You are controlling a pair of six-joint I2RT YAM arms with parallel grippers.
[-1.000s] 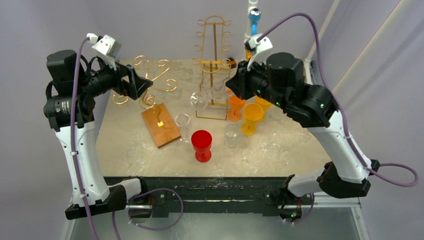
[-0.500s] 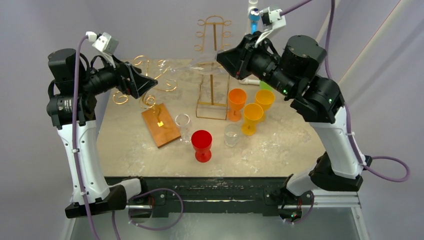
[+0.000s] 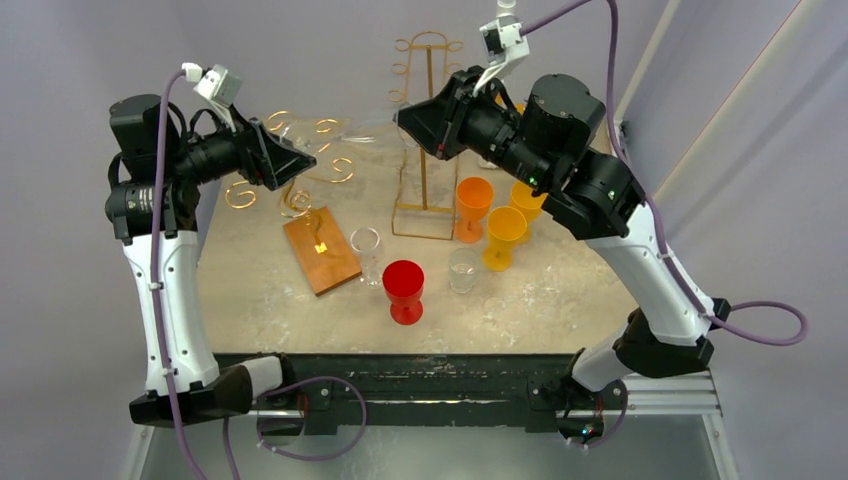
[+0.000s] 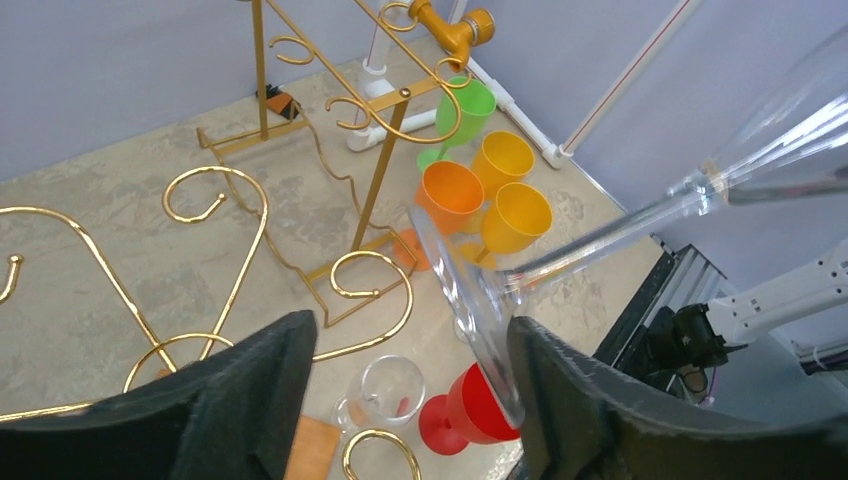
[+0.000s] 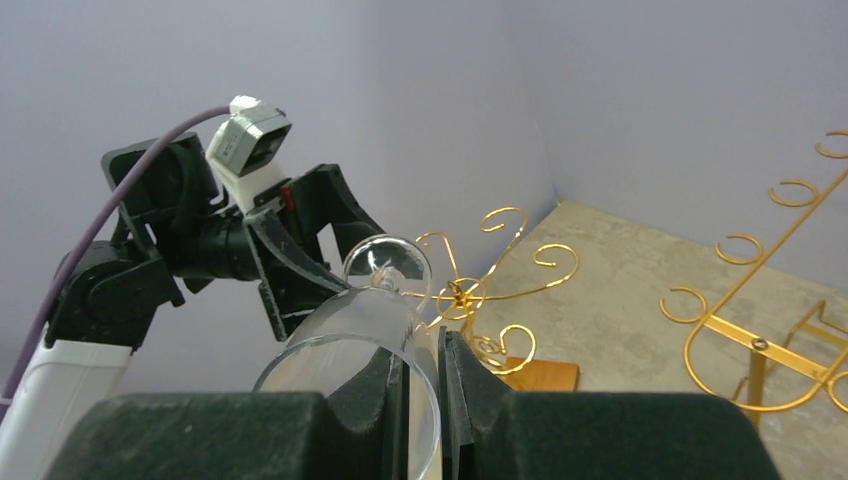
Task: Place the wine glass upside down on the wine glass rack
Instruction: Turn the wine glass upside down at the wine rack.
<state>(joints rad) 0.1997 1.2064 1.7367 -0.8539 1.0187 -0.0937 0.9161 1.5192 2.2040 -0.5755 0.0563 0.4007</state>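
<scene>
Left tool (image 4: 410, 335): jaws wide apart, holding nothing. It is raised well to the left of the tall gold rack (image 3: 431, 70), and the glass's foot (image 4: 470, 300) stands between the two fingers, close to the right-hand one.
Wine glass (image 4: 612, 228): in the air, lying nearly level to the left of the tall gold rack's upper part. The foot points towards the left tool and the bowl sits in the right tool; it is not yet on any hook.
Right tool (image 5: 424, 375): closed on the wall of the bowl at its rim, one finger inside and one outside, and carrying the whole glass just left of the rack's post.
Step in hand: most likely a hand-over in mid-air.
Doing it well: centre the foot between the left fingers and close slowly and squarely on it. Clear glass looks slick and thin, so a skewed pinch could flip it out. The right tool ought to let go only once the left grip is firm.
Change from a second ago: the right tool was already raised, but lower, by the middle of the tall gold rack. It now sits high and further left, and the glass has been brought up into the left jaws.
</scene>
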